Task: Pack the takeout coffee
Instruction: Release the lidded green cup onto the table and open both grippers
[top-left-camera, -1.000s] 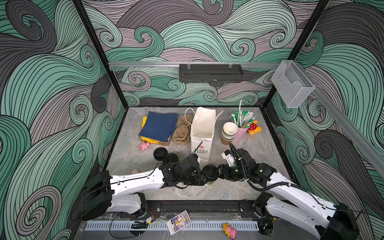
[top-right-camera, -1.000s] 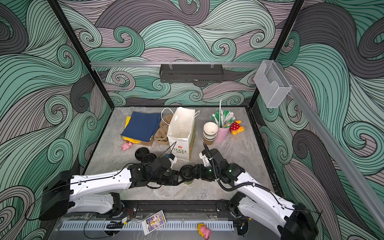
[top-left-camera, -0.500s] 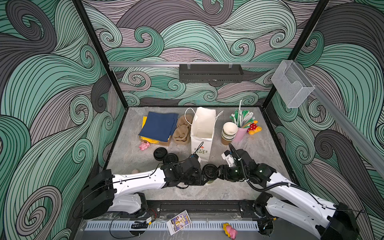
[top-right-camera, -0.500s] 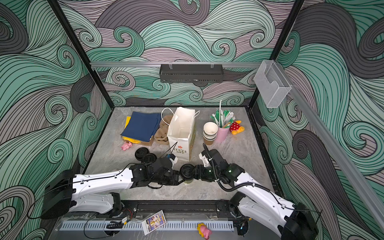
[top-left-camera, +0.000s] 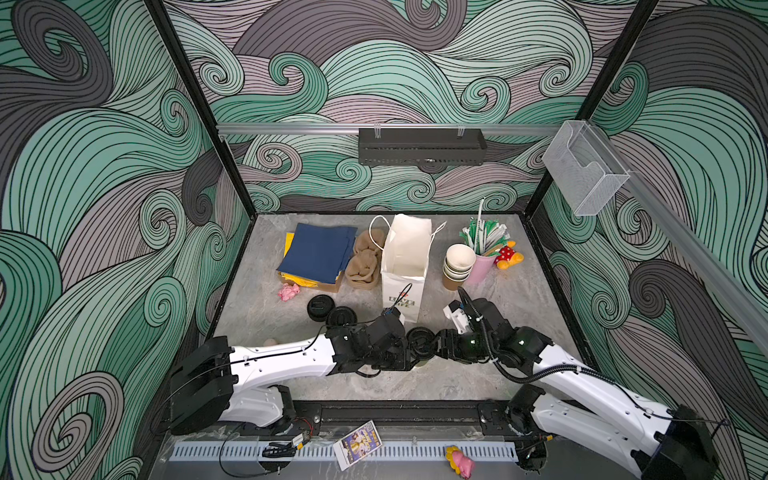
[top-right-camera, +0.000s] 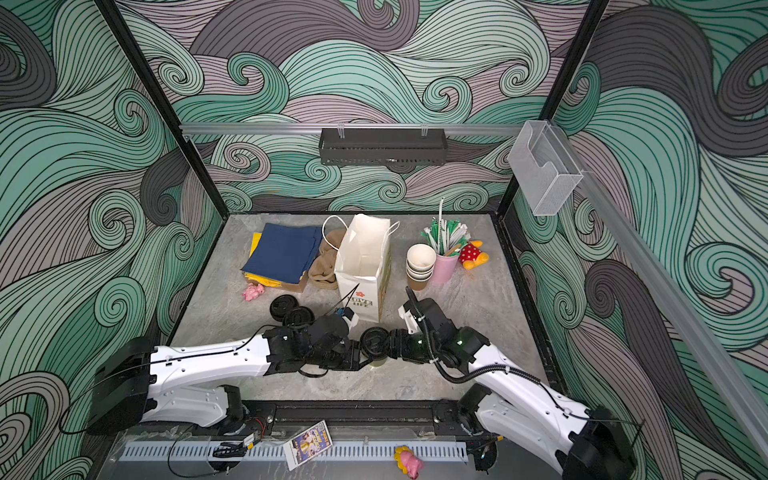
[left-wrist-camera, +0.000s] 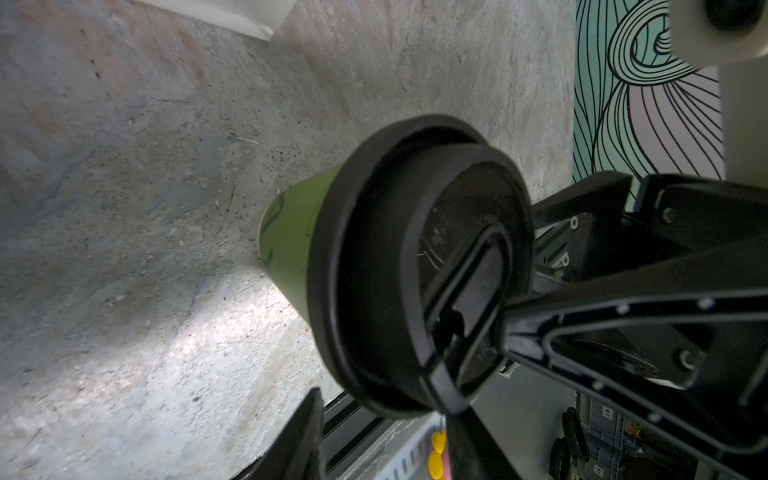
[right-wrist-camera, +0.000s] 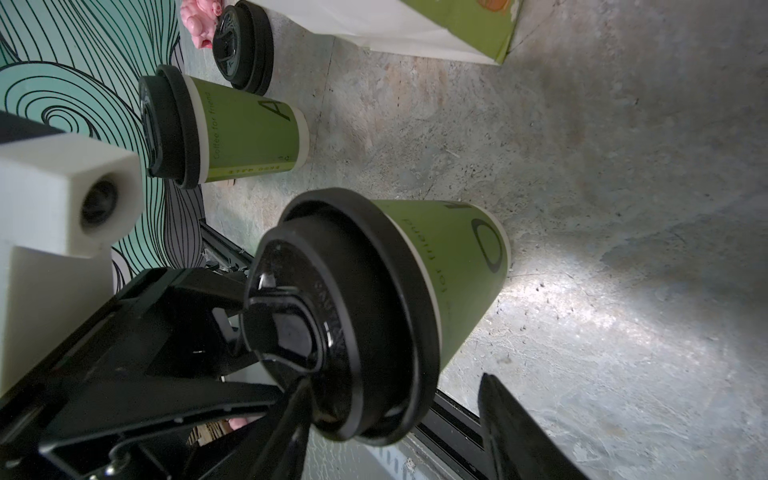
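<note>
Round black plastic lid (left-wrist-camera: 386, 266) caps a tapered, smooth green paper cup (left-wrist-camera: 291, 245).

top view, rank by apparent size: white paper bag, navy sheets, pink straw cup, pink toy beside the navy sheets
1. white paper bag and navy sheets: about alike, not ranked
2. pink straw cup
3. pink toy

A green paper cup (right-wrist-camera: 457, 266) wearing a round black lid (right-wrist-camera: 353, 324) is standing upright right between the left pincer (top-left-camera: 409, 355) and the right pincer (top-left-camera: 435, 345). A second lidded cup (right-wrist-camera: 245, 129) is standing near the left pincer, farther back. A loose black lid (right-wrist-camera: 243, 45) is lying flat just beside it. A stack of empty cups (top-left-camera: 457, 266), cream inside, is standing well behind the right pincer.
</note>
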